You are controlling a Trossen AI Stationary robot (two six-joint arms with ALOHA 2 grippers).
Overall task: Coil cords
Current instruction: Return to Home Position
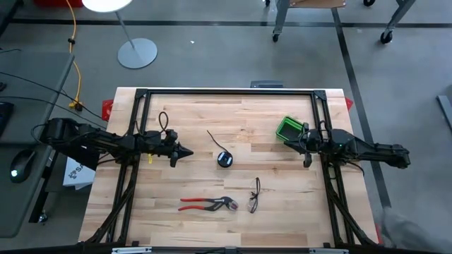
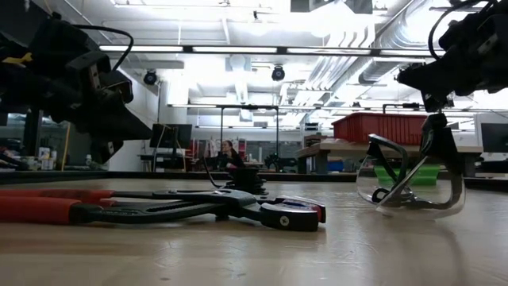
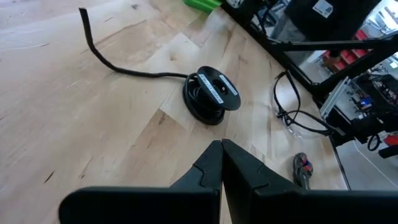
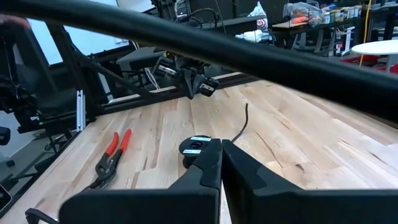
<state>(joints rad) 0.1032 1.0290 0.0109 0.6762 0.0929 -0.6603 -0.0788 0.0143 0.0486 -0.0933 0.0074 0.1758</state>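
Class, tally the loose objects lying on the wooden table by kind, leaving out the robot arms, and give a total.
Cord reel: 1
Red-handled pliers: 1
Safety glasses: 1
Green bin: 1
Total: 4

Robotics lab or workshop: exposed ceiling ducts point(image 2: 357, 48), strip lights point(image 2: 238, 49), red storage bin point(image 2: 381, 127), cluttered workbenches point(image 2: 341, 148).

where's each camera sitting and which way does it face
High: above the table, straight down; both arms reach in, reel between them.
Low: tabletop height, level across pliers and glasses; arms overhead.
Left wrist: on the left arm, past the shut left gripper toward the reel.
Right wrist: on the right arm, past the shut right gripper.
Shared: both wrists see the reel.
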